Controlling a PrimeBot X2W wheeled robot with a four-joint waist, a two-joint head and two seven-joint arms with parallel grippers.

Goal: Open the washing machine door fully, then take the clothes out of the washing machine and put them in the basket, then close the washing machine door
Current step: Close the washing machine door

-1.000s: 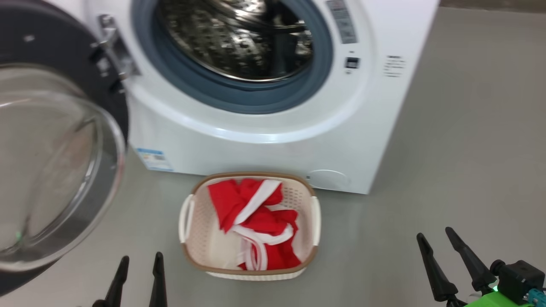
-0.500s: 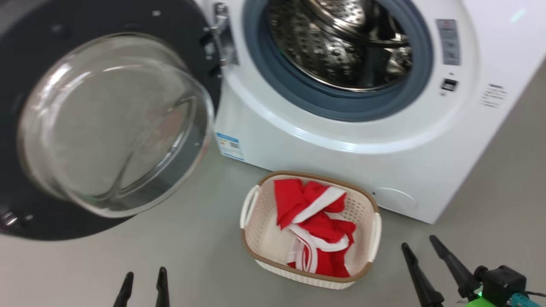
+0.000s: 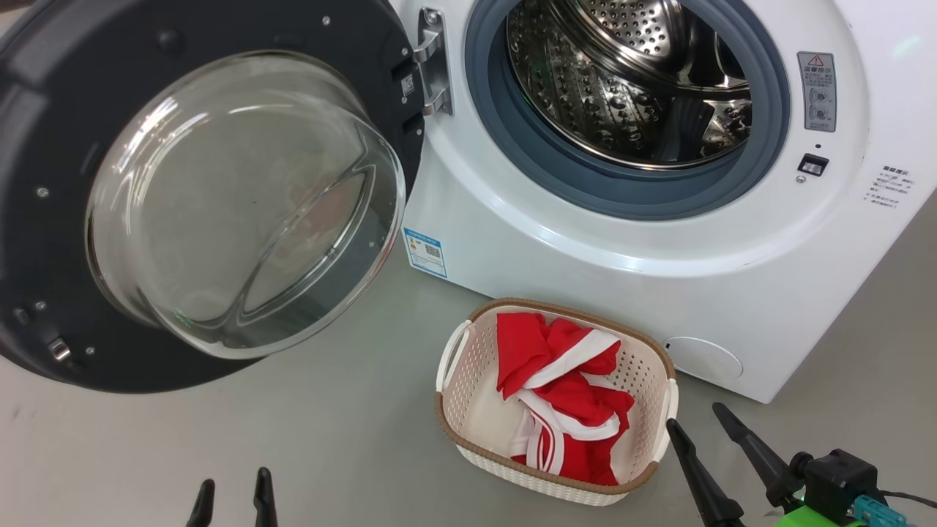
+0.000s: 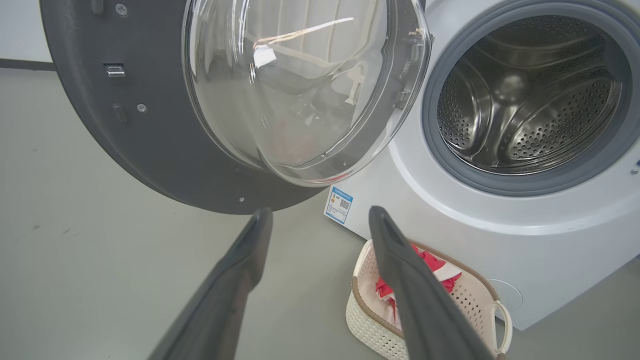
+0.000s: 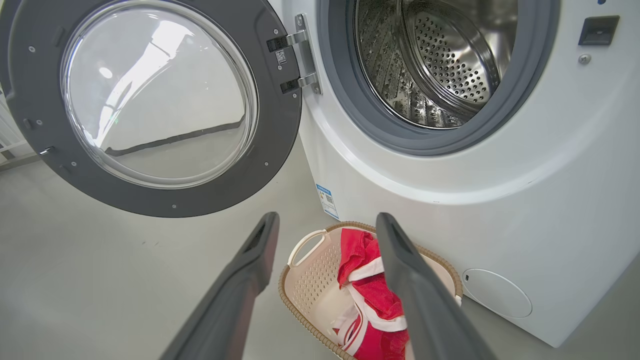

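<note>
The washing machine door (image 3: 66,110) hangs swung wide open at the left, its glass bowl bulging toward me. The washing machine (image 3: 585,249) shows its bare steel drum (image 3: 644,80), with no fabric visible inside. The basket (image 3: 468,380) stands on the floor in front of the machine, and the red and white clothes (image 3: 564,395) lie in it. My left gripper (image 3: 234,479) is open at the bottom edge, below the door. My right gripper (image 3: 694,415) is open just right of the basket. Both wrist views show empty, spread jaws: left gripper (image 4: 320,211), right gripper (image 5: 328,215).
Grey floor (image 3: 219,439) spreads under the door and around the basket. The door's metal hinge (image 3: 432,62) sits left of the drum opening. A blue label sticker (image 3: 424,252) and a round white cover (image 3: 703,359) mark the machine's lower front.
The head camera has swung left, so door, machine and basket slid right in the picture and the door shows whole. Both grippers stay open and low.
</note>
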